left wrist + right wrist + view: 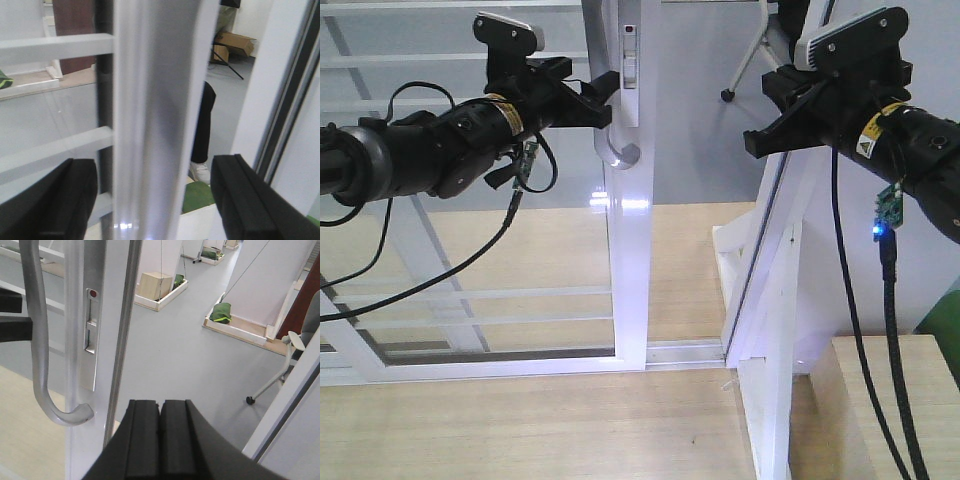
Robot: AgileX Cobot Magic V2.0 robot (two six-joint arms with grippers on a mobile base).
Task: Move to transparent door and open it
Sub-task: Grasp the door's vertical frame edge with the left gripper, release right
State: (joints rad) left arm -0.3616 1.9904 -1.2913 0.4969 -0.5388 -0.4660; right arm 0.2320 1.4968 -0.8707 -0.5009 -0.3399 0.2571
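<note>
Front view: the transparent door [630,250] stands at centre with its grey handle [620,152] toward 12 o'clock. My left gripper [598,100] meets the handle from 9 o'clock, and my right gripper [772,118] hangs well apart at 2 o'clock. Left wrist view: my left fingers [55,200] are spread wide with a pale upright bar of the door between them, and a gap shows on each side. Right wrist view: my right fingers [145,440] are pressed together at 6 o'clock, with the handle and lock plate [90,340] at 9 o'clock.
</note>
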